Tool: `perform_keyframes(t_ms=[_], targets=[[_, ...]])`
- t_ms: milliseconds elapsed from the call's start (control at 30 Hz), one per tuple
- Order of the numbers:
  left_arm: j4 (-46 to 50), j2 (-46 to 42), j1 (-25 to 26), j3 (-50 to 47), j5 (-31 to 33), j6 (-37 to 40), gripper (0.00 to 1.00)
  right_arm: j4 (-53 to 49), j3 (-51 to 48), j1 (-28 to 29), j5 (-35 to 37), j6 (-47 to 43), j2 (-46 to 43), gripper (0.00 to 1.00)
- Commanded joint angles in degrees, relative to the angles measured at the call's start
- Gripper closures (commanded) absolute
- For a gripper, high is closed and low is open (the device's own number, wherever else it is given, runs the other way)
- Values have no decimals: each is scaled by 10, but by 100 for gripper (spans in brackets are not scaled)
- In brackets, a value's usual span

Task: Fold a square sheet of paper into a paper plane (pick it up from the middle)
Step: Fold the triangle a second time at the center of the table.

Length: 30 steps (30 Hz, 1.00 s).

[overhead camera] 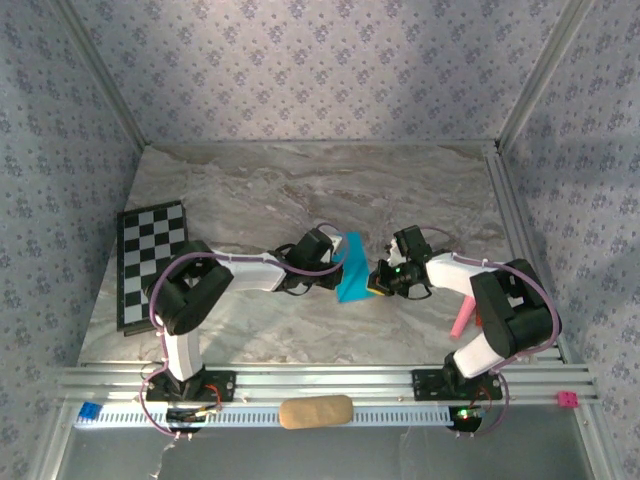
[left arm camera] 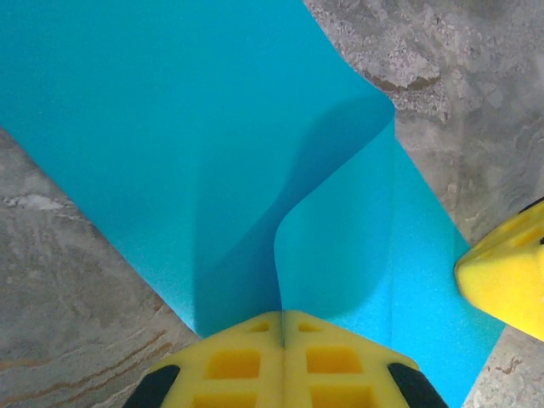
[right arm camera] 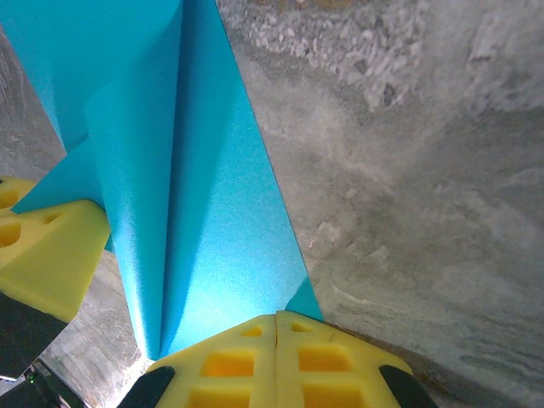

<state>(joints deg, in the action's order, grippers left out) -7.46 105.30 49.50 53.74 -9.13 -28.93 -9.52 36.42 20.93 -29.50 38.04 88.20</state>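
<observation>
The left pincer [left arm camera: 282,316] has its yellow fingers pressed together, pinching an edge of the square sheet of paper [left arm camera: 170,127]. From the seam between those fingers a raised fold of the turquoise sheet curves up and away, casting a shadow on the flatter part to its left. Beyond the fold the paper spreads out over the marble-patterned worktop [left arm camera: 59,306], which shows on both sides of it. Off to this pincer's right, a yellow fingertip of the other arm sits at the paper's far edge.

The right pincer [right arm camera: 276,316] is likewise closed tight on the sheet, gripping a corner of it. Directly ahead of its fingers the paper stands up in a sharp crease, tilted, and bare worktop lies to the right.

From above, the two pincers face each other with the paper held between them, close together near the worktop's middle. A checkered board [overhead camera: 152,262] lies well beyond the left arm's outer side, a pink stick [overhead camera: 461,318] lies just behind the right pincer, and a tan block [overhead camera: 316,411] rests on the near rail between the bases
</observation>
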Motion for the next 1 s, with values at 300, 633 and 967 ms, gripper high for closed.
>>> perform_keyframes(t_ms=[300, 633, 967], targets=[[0, 6, -4, 1, 12, 6, 96, -34, -7, 2, 28, -7, 10, 100], [-5, 15, -4, -11, 9, 0, 96, -34, -6, 1, 27, -5, 8, 100], [-7, 12, -4, -22, 13, 1, 96, -2, -3, -1, 5, 14, -33, 95]])
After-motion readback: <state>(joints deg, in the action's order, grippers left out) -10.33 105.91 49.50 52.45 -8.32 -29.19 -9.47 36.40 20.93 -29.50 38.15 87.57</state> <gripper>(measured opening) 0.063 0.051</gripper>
